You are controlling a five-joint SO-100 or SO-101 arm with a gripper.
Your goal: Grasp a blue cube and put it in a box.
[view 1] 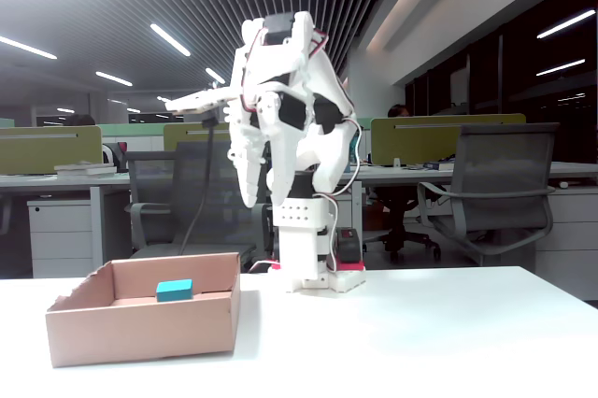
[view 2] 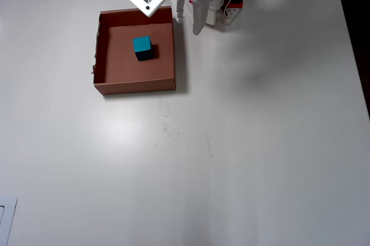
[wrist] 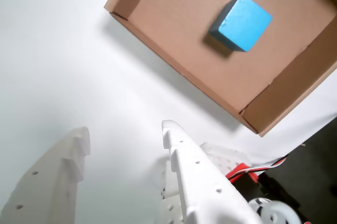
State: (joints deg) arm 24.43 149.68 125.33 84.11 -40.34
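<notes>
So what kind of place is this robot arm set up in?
Most likely an open-plan office. The fixed view shows a mesh office chair, desks with green divider panels and long ceiling strip lights behind the white table where the white robot arm stands.

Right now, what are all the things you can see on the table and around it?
cube: one, teal-blue, lying on the floor of the box, touching no wall
box: one, brown cardboard, low walls, ragged left edge, near the table's far left in the overhead view
table: one, white, with a few small dark marks near its middle
office chairs: at least two, dark, behind the table in the fixed view
desks with green dividers: several, in the background of the fixed view
arm: one, white, standing at the table's far edge beside the box
gripper: one, white, open, empty, raised above the table just outside the box
</notes>
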